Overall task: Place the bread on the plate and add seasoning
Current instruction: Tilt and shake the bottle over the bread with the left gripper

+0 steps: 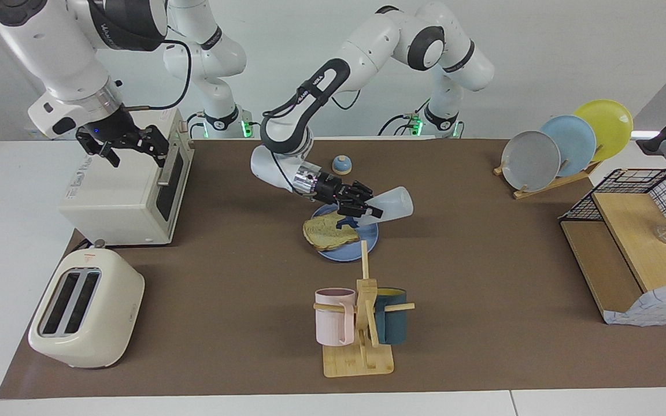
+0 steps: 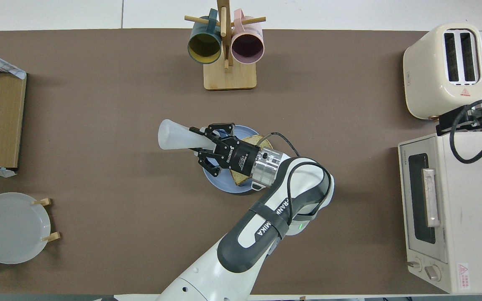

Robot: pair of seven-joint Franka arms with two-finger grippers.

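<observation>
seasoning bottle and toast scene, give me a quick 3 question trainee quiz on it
1. True or false: the bread already lies on the blue plate.
2. Which gripper holds the seasoning bottle? A) left gripper B) right gripper C) neither
3. Fill in: the right gripper waits, open, over the ______.

Key
1. True.
2. A: the left gripper is shut on the bottle, tipped on its side with the dark cap toward the bread.
3. Toaster oven.
</observation>
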